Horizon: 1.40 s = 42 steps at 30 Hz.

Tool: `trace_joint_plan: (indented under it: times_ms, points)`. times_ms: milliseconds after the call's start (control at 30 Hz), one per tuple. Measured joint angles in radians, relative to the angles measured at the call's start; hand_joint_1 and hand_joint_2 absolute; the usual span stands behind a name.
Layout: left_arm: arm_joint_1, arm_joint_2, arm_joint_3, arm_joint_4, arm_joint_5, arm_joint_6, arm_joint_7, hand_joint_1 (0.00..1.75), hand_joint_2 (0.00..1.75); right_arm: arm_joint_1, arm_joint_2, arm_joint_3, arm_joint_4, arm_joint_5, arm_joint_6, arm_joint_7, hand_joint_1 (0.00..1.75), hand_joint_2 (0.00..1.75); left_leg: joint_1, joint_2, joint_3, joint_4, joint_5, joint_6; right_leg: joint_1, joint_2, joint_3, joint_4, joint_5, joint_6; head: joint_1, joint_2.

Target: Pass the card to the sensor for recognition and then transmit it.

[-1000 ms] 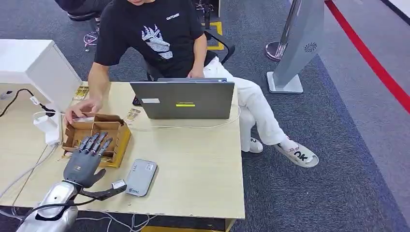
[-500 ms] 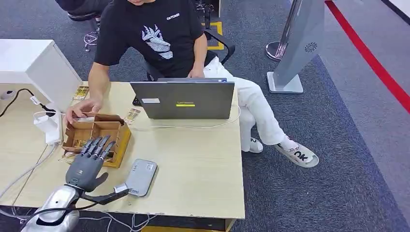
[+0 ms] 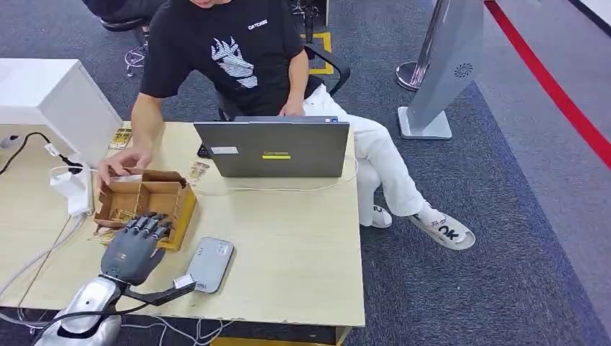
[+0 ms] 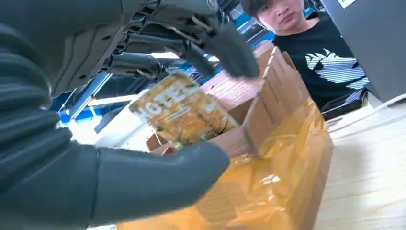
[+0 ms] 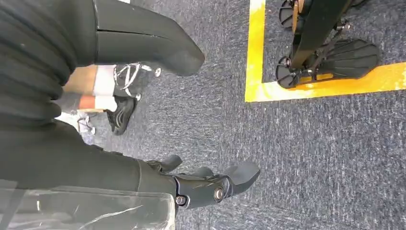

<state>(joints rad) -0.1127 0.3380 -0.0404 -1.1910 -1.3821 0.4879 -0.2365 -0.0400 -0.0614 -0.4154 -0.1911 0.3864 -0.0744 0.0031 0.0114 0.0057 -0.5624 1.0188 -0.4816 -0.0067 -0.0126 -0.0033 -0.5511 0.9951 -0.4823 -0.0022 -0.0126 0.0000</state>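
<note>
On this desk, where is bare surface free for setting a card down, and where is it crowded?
Free: the wide stretch of desk between the laptop and the near edge, right of the grey reader. Crowded: the left end, with the cardboard box, left hand, cables and the person's hand.

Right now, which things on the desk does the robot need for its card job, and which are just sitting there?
Needed:
left hand
card
cardboard box
grey sensor

Just sitting there:
laptop
white charger
loose cards beside the laptop
</note>
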Motion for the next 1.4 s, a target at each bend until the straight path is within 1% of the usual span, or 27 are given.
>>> trace_joint_plan:
  times_ms: [300,367,400,467,500,633,767,1000,1033,1067,1100,1167,1233,1333,1400]
  points:
    - [0.002,-0.005,0.000,0.000,-0.011,0.000,0.009,1.75,1.75,0.000,0.000,-0.008,0.000,0.004,0.000,0.000,0.00,1.75,0.000,0.000,0.000,0.000,0.000,0.000,0.000,0.000,0.000,0.000,0.000,0.000,0.000,0.000]
    - [0.004,-0.008,0.000,-0.008,-0.026,0.016,0.018,1.75,1.75,0.000,0.000,-0.010,0.000,0.011,0.000,0.000,0.00,1.75,0.000,0.000,0.000,0.000,0.000,0.000,0.000,0.000,0.000,0.000,0.000,0.000,0.000,0.000]
    - [0.004,-0.013,0.001,-0.018,-0.030,0.036,0.023,1.75,1.75,0.000,0.000,-0.011,0.000,0.013,0.000,0.001,0.00,1.75,0.000,0.000,0.000,0.000,0.000,0.000,0.000,0.000,0.000,0.000,0.000,0.000,0.000,0.000]
    - [0.003,-0.032,0.007,-0.051,-0.046,0.066,0.035,1.75,1.75,0.000,0.000,-0.013,0.000,0.023,0.000,0.004,0.00,1.75,0.000,0.000,0.000,0.000,0.000,0.000,0.000,0.000,0.000,0.000,0.000,0.000,0.000,0.000]
    - [0.002,-0.041,0.010,-0.071,-0.053,0.068,0.042,1.75,1.75,-0.001,0.000,-0.015,0.000,0.028,0.000,0.004,0.00,1.75,0.000,0.000,0.000,0.000,0.000,0.000,0.000,0.000,0.000,0.000,0.000,0.000,0.000,0.000]
    - [-0.017,-0.073,0.018,-0.141,-0.069,0.059,0.060,1.75,1.75,-0.001,0.002,-0.023,0.000,0.043,0.001,0.005,0.00,1.75,0.000,0.000,0.000,0.000,0.000,0.000,0.000,0.000,0.000,0.000,0.000,0.000,0.000,0.000]
    - [-0.046,-0.101,0.022,-0.199,-0.080,0.033,0.061,1.75,1.75,-0.001,0.004,-0.031,0.000,0.049,0.002,0.005,0.00,1.75,0.000,0.000,0.000,0.000,0.000,0.000,0.000,0.000,0.000,0.000,0.000,0.000,0.000,0.000]
    - [-0.053,-0.124,0.022,-0.233,-0.083,0.014,0.051,1.75,1.75,-0.001,0.007,-0.037,0.000,0.055,0.004,0.004,0.00,1.75,0.000,0.000,0.000,0.000,0.000,0.000,0.000,0.000,0.000,0.000,0.000,0.000,0.000,0.000]
    - [-0.053,-0.126,0.022,-0.233,-0.083,0.014,0.051,1.54,1.75,-0.001,0.008,-0.037,0.000,0.055,0.004,0.004,0.00,1.75,0.000,0.000,0.000,0.000,0.000,0.000,0.000,0.000,0.000,0.000,0.000,0.000,0.000,0.000]
    - [-0.053,-0.126,0.022,-0.233,-0.083,0.013,0.051,0.19,1.75,-0.001,0.008,-0.037,0.000,0.055,0.004,0.004,0.00,1.75,0.000,0.000,0.000,0.000,0.000,0.000,0.000,0.000,0.000,0.000,0.000,0.000,0.000,0.000]
    - [-0.053,-0.128,0.022,-0.233,-0.081,0.011,0.049,0.00,1.75,-0.001,0.008,-0.037,0.000,0.055,0.004,0.004,0.00,1.75,0.000,0.000,0.000,0.000,0.000,0.000,0.000,0.000,0.000,0.000,0.000,0.000,0.000,0.000]
    - [-0.051,-0.128,0.022,-0.233,-0.059,-0.026,0.025,0.00,1.75,-0.001,0.008,-0.039,0.000,0.058,0.004,0.003,0.00,1.75,0.000,0.000,-0.001,0.000,0.000,0.000,0.000,0.000,0.000,0.000,0.000,0.000,0.000,0.000]
    - [-0.038,-0.112,0.021,-0.232,-0.042,-0.050,0.010,0.00,1.75,-0.001,0.008,-0.043,0.000,0.059,0.004,0.003,0.00,1.75,0.000,0.001,0.000,0.000,0.000,0.000,0.000,0.001,0.000,0.000,0.000,0.000,0.000,0.000]
    - [-0.002,-0.078,0.022,-0.225,-0.031,-0.042,0.010,0.00,1.75,0.000,0.008,-0.055,0.000,0.064,0.003,0.003,0.00,1.75,0.000,0.001,0.000,0.000,0.000,0.000,0.000,0.001,0.000,0.000,0.000,0.000,0.000,0.000]
    - [0.038,-0.055,0.023,-0.223,-0.021,-0.030,0.021,0.00,1.75,0.000,0.008,-0.060,0.000,0.064,0.001,0.003,0.00,1.75,0.000,0.001,-0.001,0.000,0.000,0.000,0.000,0.001,-0.001,0.000,0.000,0.000,0.000,0.000]
